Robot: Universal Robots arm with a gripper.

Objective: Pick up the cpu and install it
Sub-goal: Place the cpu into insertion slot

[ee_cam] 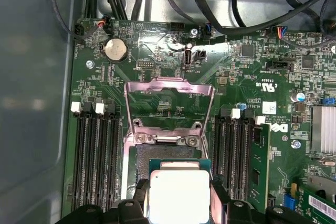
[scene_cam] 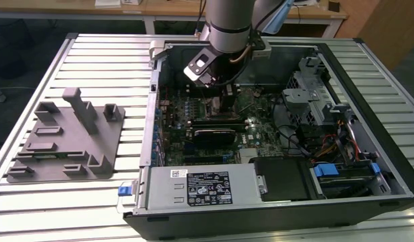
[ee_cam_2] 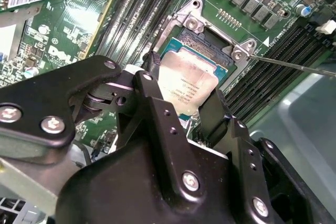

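Note:
The cpu is a flat square chip with a shiny silver top and a thin green rim. My gripper is shut on it, one black finger on each of two opposite sides. In the first wrist view the cpu sits right over the square metal-framed socket, whose load plate stands flipped open. The chip does not rest in the socket but hangs just above it. In the exterior view my gripper reaches down inside the open computer case onto the motherboard.
Memory slots flank the socket on both sides. The thin socket lever sticks out to one side. A black expansion card, power supply, drive cage and cables crowd the case. A grey fixture lies at the exterior view's left.

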